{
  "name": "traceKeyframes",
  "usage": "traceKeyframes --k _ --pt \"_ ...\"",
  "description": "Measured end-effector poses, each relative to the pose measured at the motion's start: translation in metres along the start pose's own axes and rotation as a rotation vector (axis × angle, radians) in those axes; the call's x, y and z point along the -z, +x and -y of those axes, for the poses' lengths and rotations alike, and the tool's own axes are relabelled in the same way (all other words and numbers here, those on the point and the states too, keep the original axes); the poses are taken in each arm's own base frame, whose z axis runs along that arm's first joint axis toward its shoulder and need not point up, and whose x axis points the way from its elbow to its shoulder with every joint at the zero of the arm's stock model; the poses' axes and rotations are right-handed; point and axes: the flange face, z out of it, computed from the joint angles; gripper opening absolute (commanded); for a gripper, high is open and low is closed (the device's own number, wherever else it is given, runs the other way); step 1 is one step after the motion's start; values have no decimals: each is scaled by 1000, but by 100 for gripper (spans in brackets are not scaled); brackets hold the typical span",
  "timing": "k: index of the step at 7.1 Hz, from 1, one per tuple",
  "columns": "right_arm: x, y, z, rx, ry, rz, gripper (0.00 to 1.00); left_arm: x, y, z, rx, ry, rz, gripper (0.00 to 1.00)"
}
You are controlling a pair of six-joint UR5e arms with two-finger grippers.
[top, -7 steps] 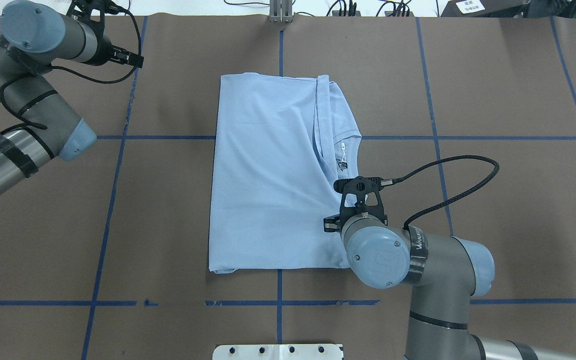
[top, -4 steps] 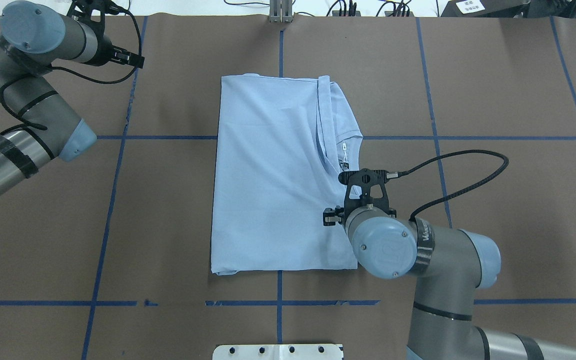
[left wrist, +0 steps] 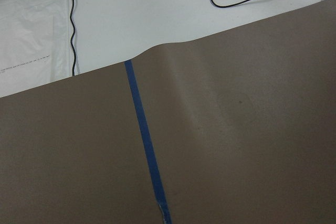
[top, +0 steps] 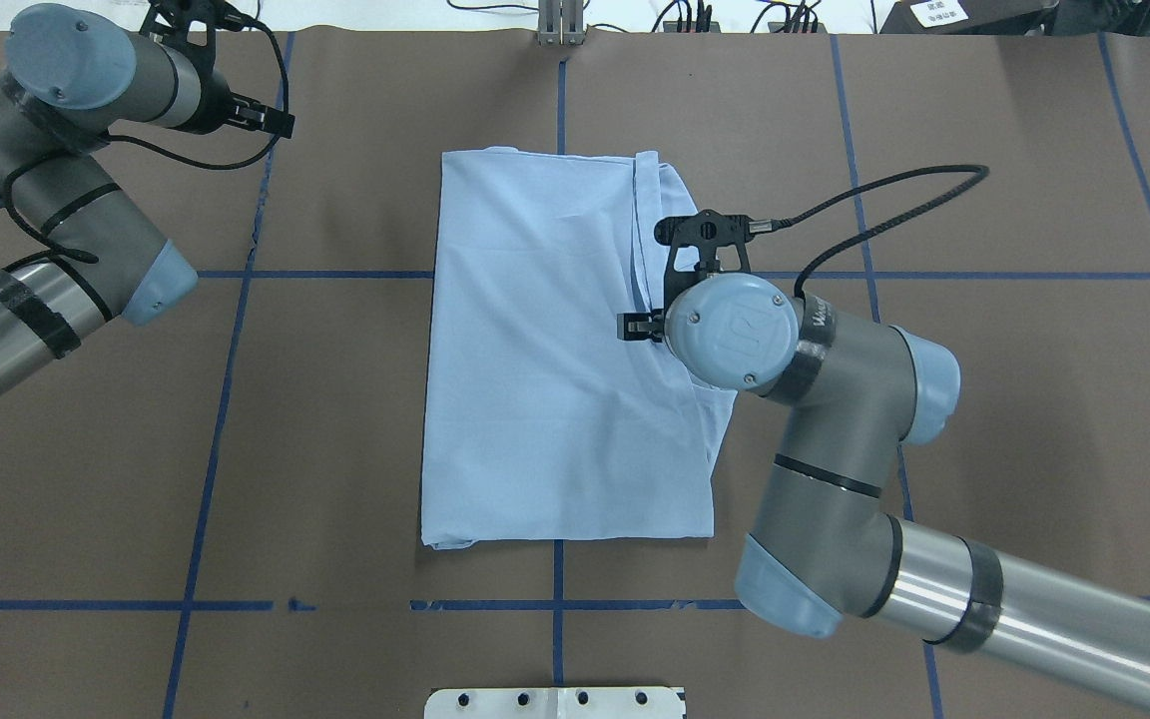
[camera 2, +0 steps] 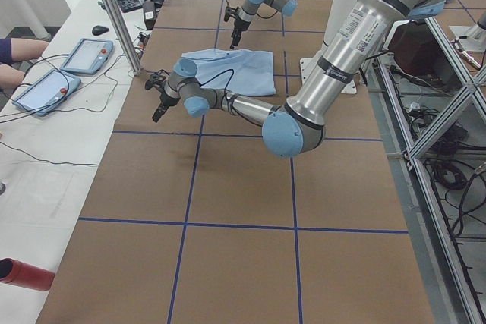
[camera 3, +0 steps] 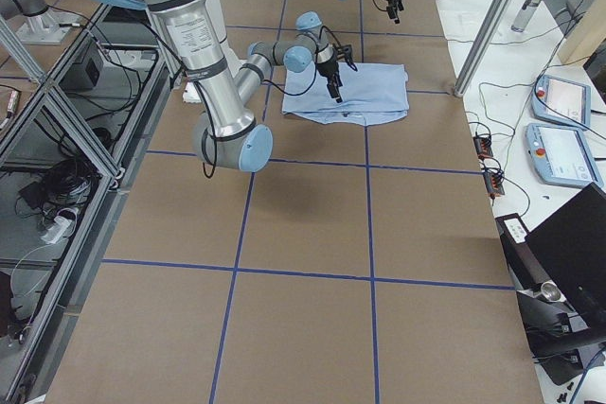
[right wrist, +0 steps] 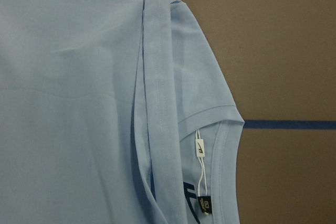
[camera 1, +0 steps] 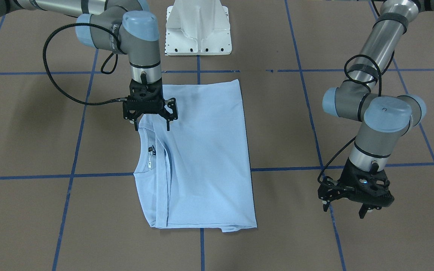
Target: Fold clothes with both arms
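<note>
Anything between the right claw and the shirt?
Nothing visible does. The black two-finger right claw hangs open directly over one edge of the folded pale blue T-shirt.

Pale blue T-shirt point(top: 545, 350) lies folded flat, collar point(right wrist: 223, 182) under the right arm point(top: 835, 399).

Smooth matt cloth T-shirt point(top: 545, 350); matt brown paper table cover point(top: 1034, 449); satin metal right arm point(top: 1034, 611)

Overhead and front cameras look down from opposite sides of the worktop point(top: 335, 449), sharing the shirt point(top: 535, 379); end cameras stand farther; left wrist camera seemingly faces the far edge.
</note>
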Motion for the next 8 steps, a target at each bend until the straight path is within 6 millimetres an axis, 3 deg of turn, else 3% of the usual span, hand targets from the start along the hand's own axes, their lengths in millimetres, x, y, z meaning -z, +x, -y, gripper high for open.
traceKeyframes --k 1,4,8 --pt "-16 -5 10 19 -8 -23 68 0 1 -1 0 -1 -1 100" --pt "-57 -3 14 82 -18 -47 55 -2 1 -5 4 -6 -1 100" --pt "-53 -17 16 75 -42 2 48 -4 0 -8 5 -11 1 100"
